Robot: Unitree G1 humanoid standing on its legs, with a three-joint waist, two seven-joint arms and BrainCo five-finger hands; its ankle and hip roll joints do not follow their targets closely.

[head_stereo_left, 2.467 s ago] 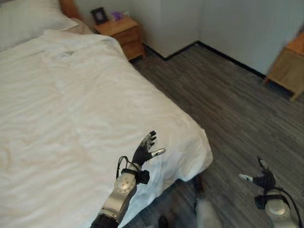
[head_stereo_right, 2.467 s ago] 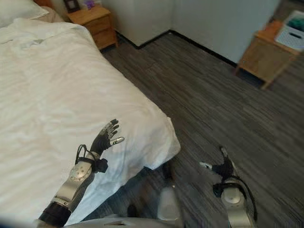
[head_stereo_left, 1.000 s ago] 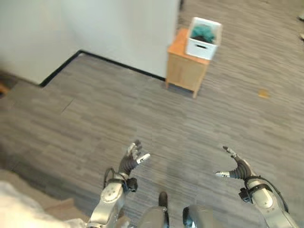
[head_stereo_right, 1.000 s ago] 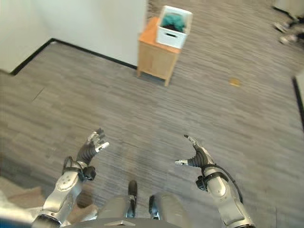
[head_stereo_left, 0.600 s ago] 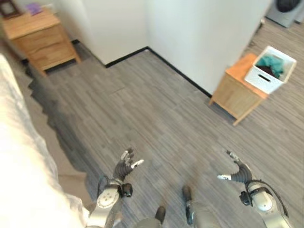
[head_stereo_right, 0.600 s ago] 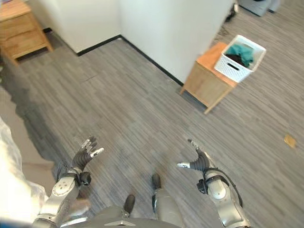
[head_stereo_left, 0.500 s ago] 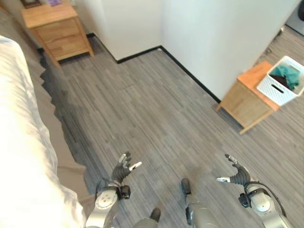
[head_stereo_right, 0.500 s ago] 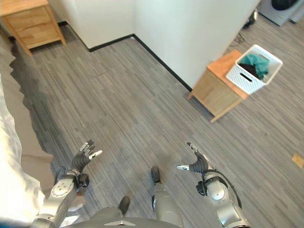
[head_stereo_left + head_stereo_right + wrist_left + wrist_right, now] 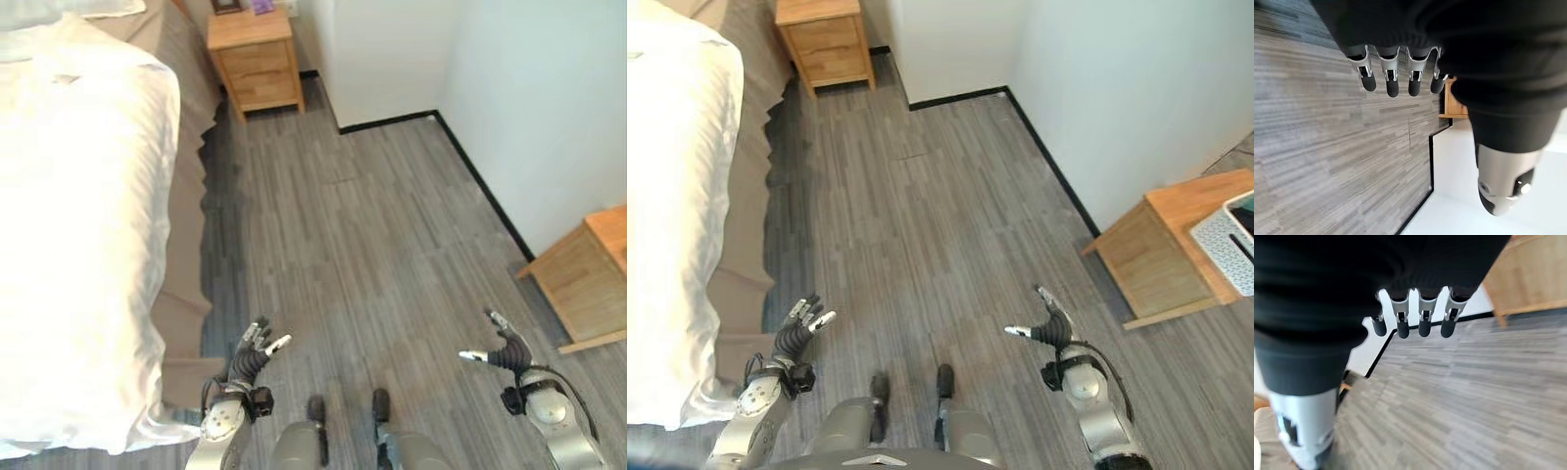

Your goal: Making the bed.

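Grey plank floor (image 9: 372, 245): fills the room between bed and white walls.
Bed (image 9: 78, 225): along the robot's left, covered by a white duvet (image 9: 69, 294) that hangs over a tan sheet (image 9: 186, 196) on the floor side.
Wooden nightstand (image 9: 257, 57): at the bed's head, by the wall corner.
Wooden side cabinet (image 9: 1171, 250): on the right, against the wall, carrying a white basket (image 9: 1236, 243).
Left hand (image 9: 251, 354): fingers spread, empty, above the floor just beside the duvet's corner.
Right hand (image 9: 505, 352): fingers apart, empty, above the floor.
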